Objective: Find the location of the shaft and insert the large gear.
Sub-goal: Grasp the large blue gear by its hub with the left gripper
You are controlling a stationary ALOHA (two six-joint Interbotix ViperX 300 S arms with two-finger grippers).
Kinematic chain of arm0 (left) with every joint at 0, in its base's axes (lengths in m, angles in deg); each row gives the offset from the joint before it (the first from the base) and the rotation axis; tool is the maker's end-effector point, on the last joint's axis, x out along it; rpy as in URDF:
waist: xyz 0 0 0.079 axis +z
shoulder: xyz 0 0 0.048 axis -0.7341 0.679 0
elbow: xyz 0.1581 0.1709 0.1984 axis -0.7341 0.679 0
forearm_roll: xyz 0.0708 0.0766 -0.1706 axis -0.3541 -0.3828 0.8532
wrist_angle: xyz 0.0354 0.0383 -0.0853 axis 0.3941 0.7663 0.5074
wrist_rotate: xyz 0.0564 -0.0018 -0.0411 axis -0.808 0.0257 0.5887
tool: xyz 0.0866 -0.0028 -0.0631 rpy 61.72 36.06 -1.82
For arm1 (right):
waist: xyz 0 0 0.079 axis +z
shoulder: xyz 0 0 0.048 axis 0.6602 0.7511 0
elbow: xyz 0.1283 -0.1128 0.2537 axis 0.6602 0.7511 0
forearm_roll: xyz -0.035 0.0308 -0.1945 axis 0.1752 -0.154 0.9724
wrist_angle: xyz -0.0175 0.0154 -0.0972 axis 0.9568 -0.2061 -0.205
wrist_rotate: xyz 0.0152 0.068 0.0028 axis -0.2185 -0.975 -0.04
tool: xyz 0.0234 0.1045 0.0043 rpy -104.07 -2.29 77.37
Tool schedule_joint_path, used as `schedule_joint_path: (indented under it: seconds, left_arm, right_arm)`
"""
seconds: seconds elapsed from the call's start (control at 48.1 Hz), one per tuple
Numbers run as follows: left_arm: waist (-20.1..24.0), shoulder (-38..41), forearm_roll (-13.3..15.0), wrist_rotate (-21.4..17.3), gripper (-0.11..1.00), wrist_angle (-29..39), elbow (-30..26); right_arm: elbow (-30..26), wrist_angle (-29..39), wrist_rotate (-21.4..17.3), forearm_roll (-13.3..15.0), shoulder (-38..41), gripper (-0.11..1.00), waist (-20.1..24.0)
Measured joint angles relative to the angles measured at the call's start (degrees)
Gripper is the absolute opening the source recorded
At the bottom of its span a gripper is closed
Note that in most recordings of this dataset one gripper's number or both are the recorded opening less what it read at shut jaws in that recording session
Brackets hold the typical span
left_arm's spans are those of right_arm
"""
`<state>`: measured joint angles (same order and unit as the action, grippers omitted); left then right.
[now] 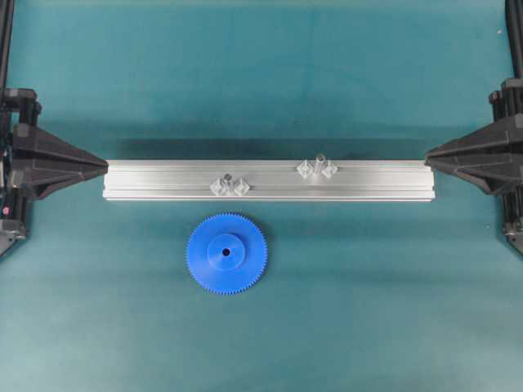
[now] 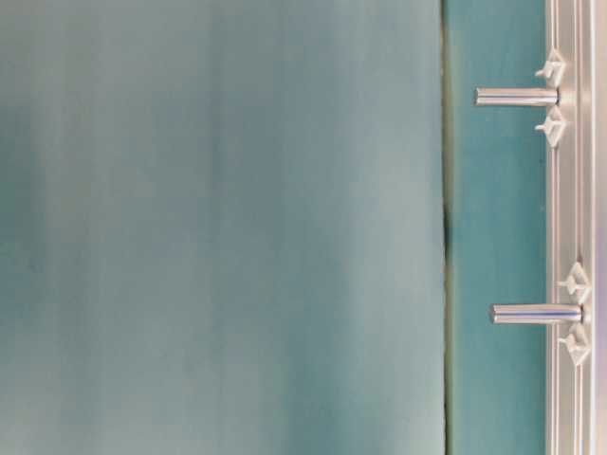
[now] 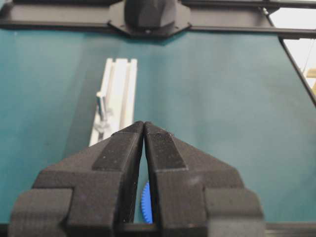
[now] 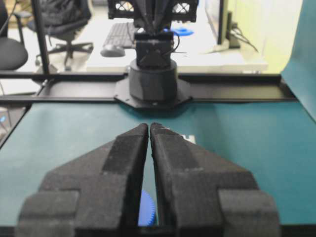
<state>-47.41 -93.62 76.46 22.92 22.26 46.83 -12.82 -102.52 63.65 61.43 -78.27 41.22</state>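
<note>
Lying flat, hub up, the large gear [image 1: 226,253] — shaft [image 1: 229,179] upright; left gripper [image 1: 105,167] and right gripper [image 1: 428,155] clenched, empty.

Long silver aluminium extrusion rail [image 1: 270,180] lies lengthwise across middle of teal table mat [image 1: 261,82]. Past mat's far edge: black office chair [image 4: 59,22], black keyboard [image 4: 120,33], mouse [image 4: 112,50] on white desk [image 4: 207,54].

Two shafts [image 1: 230,177] [image 1: 320,158], one large gear [image 1: 226,253], one rail [image 1: 163,181], two end effectors [image 1: 105,166] [image 1: 428,158].
</note>
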Motion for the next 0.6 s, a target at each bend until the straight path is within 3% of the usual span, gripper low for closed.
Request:
schedule_joint_path:
  seconds: [0.062, 0.208, 0.416, 0.603]
  left_arm:
    - [-0.18, 1.14, -0.26, 0.62, 0.14, 0.88, -0.18]
    - [-1.93, 8.17, -0.62, 2.20, 0.02, 4.39, -2.72]
    - [-4.57, 17.93, -0.70, 2.29, 0.02, 8.09, -7.82]
    - [-5.36, 26.10, -0.70, 2.29, 0.04, 14.15, -12.30]
  right_arm:
    - [0.00, 0.53, 0.00, -0.35, 0.18, 0.17, 0.00]
    - [0.00, 10.46, -2.11, -3.25, 0.53, 0.08, 0.09]
    - [-1.49, 23.82, -4.04, -3.43, 0.62, 0.08, 0.00]
    - [-3.16, 30.32, -4.13, -3.08, 1.23, 0.08, -0.70]
